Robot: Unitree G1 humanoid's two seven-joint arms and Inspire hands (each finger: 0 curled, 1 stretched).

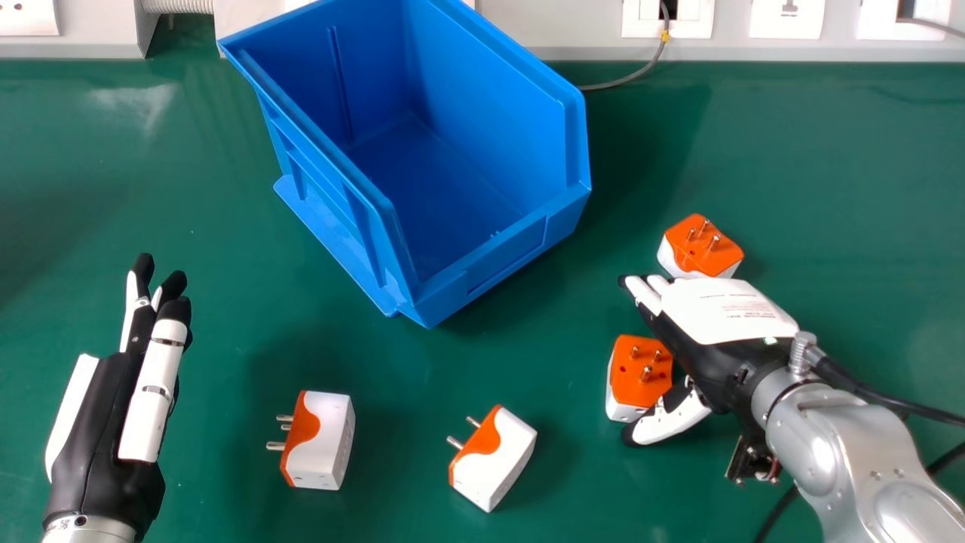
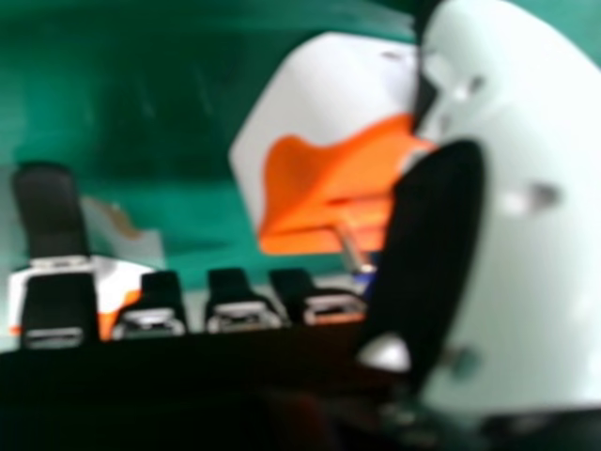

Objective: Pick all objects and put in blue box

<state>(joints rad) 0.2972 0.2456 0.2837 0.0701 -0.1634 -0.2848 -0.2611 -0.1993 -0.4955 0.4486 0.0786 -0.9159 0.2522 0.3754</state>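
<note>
The blue box stands at the top centre of the head view with nothing inside. My right hand is low over the table at the right, fingers extended, thumb beside an orange and white adapter lying pins up. Another adapter lies just beyond that hand. Two more, one adapter and one adapter, lie on their sides nearer the front. My left hand is open at the left, away from everything. In the right hand view, my right hand has its thumb close to the adapter; contact is unclear.
The green table carries everything. A pale wall panel with sockets runs along its back edge, and a grey cable hangs down behind the box. Black cables run along my right forearm.
</note>
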